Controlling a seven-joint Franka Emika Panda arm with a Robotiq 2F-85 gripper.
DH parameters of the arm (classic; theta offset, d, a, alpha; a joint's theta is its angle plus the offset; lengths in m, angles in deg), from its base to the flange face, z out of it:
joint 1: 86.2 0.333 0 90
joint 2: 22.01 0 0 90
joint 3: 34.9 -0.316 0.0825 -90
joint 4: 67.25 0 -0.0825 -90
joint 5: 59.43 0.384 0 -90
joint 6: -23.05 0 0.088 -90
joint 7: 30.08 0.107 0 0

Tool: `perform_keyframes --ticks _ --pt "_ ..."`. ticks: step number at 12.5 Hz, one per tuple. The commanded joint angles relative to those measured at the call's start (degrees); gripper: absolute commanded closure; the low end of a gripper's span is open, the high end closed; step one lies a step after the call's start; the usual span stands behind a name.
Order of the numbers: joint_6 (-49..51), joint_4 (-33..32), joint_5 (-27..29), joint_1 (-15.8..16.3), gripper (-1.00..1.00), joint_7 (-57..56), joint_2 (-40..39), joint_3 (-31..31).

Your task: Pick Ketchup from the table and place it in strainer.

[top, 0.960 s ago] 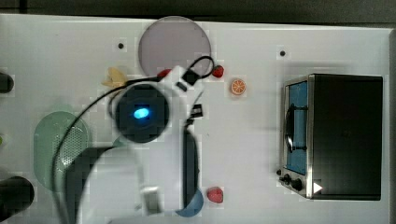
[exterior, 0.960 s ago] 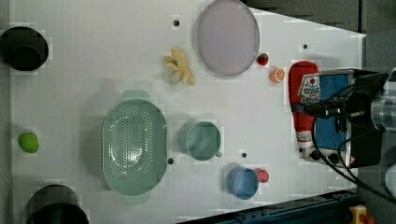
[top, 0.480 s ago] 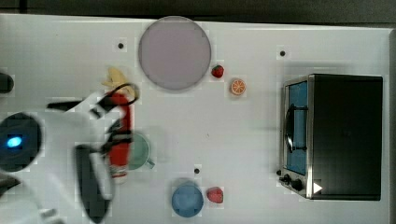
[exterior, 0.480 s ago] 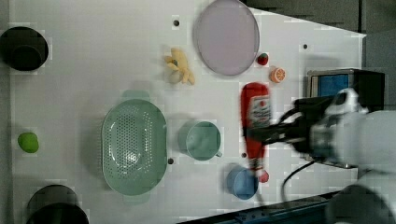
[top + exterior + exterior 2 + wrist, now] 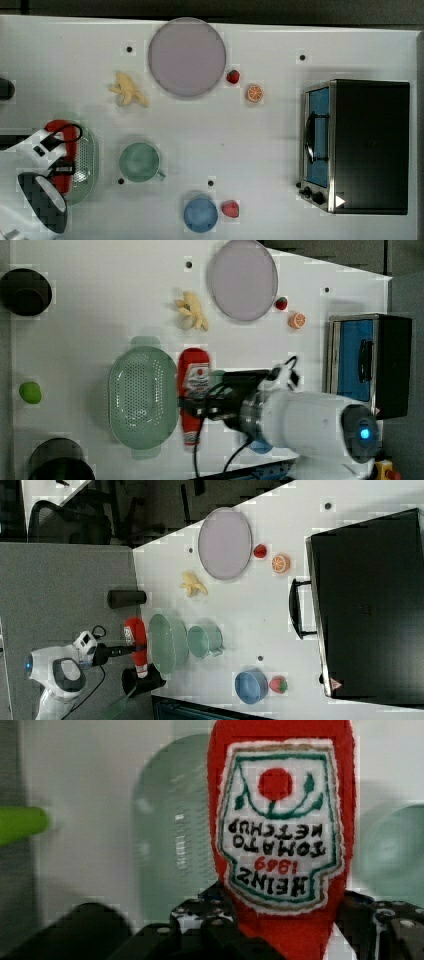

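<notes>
Ketchup (image 5: 62, 131) lies in the top view over the near rim of the strainer (image 5: 89, 165), at the top view's far left, with the gripper (image 5: 59, 159) clamped across its middle so that red shows on either side of the jaws. A green mug (image 5: 139, 162) stands just beside the strainer on the top view's right; a blue bowl (image 5: 200, 214) and a strawberry (image 5: 230, 208) sit lower down, a banana (image 5: 127, 90) and a lilac plate (image 5: 187, 56) higher up, and a toaster oven (image 5: 357, 146) at the top view's right.

From the left view the bottle (image 5: 194, 390) appears just beside the strainer's (image 5: 142, 397) right edge, label up, cap pointing to the left view's bottom. The jaws (image 5: 192, 408) grip it just past the label, toward the cap.

Seen in the right view, the bottle (image 5: 136, 640) is held off the surface, to the right view's left of the strainer (image 5: 165, 644), by the gripper (image 5: 134, 650).

Filling the wrist view, the label of the bottle (image 5: 280, 830) reads upside down, the jaws closed on the part toward its cap, with the strainer (image 5: 172, 835) blurred behind.
</notes>
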Motion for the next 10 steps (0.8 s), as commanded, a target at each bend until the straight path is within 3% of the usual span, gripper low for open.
perform_keyframes --ticks 1,2,5,7,10 --pt "-6.5 0.0 0.8 -0.8 -0.23 9.5 -5.9 -0.5" --pt "-9.3 0.0 0.7 -0.4 -0.31 9.5 -8.6 -0.4" --pt "-15.6 -0.1 -2.9 0.1 -0.96 9.6 -15.4 -0.2" --pt "-16.1 0.0 -4.2 0.1 -1.0 9.9 -17.0 0.0" --pt "-11.8 -0.1 -4.1 -1.7 -1.0 15.9 -12.9 0.2"
